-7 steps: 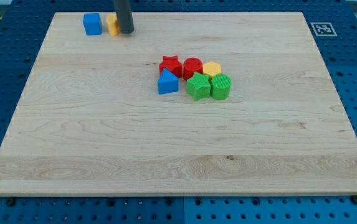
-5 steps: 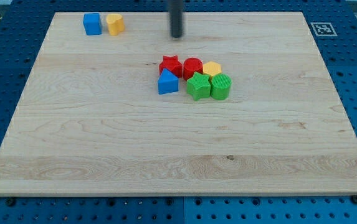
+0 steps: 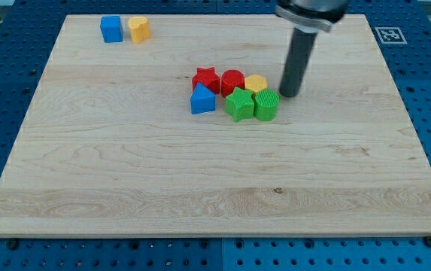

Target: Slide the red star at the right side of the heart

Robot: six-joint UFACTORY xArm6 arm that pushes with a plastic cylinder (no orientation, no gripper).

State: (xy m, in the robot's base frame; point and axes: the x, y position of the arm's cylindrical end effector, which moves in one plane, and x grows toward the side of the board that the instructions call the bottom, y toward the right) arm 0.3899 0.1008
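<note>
Standing on the wooden board (image 3: 125, 173), my tip (image 3: 289, 95) is a bare rod with nothing to open or close, just right of the green cylinder (image 3: 266, 105) and the yellow hexagon (image 3: 256, 83). The red star (image 3: 205, 79) lies at the cluster's left end, well apart from my tip, touching the red cylinder (image 3: 232, 80) and blue triangle (image 3: 202, 99).

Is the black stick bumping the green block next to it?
Cannot tell. In the camera view my tip sits just to the view's right of the green block and yellow block, too close for any gap or contact to show.
</note>
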